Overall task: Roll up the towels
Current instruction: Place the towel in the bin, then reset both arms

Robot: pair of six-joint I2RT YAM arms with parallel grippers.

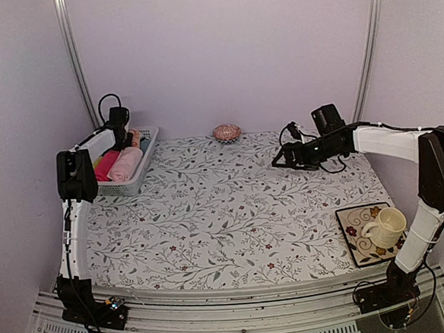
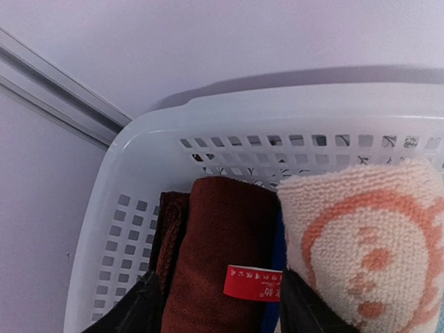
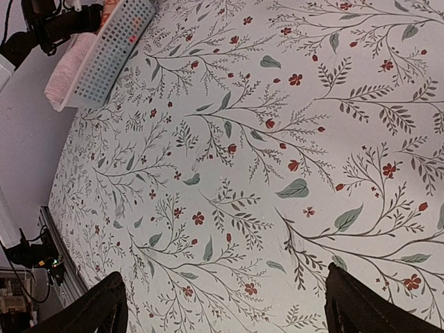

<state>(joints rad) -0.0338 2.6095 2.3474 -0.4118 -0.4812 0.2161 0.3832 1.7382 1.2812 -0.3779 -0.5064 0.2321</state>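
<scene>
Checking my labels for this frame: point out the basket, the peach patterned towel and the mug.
basket [image 2: 277, 104], left wrist view, white rim.
peach patterned towel [image 2: 361, 215], left wrist view, patterned face.
mug [image 1: 390, 227], top external view, its side.

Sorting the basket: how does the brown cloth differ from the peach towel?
The brown cloth is plain dark with a red label; the peach towel is cream with orange pattern, no label showing; brown cloth looks smooth, peach towel loopy. Both lie in the white basket.

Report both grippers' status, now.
Left gripper: fingers straddle the brown rolled cloth in the basket; whether clamped cannot be told.
Right gripper: open, holding nothing, above the table.
</scene>
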